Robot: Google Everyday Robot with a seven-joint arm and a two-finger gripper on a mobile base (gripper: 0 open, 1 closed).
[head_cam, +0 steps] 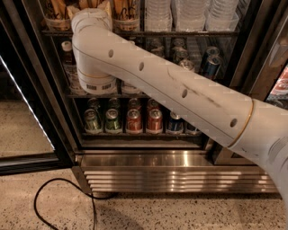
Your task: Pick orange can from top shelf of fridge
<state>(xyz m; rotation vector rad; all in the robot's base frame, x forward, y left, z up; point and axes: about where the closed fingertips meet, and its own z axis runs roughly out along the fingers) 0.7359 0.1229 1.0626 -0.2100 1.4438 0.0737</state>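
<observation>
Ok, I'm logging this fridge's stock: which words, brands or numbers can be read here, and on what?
None reads as quotable text.
Sticker on the robot arm: barcode stripes, digits too blurred.
Cans on the bottom rack: labels too blurred.
Packets on the top shelf: dark markings, unreadable.
Gripper: partly in view, past the arm's bend.

Orange can (124, 12) upright on top shelf (189, 33), left side; fridge (171, 167) open; gripper partly in view.
</observation>
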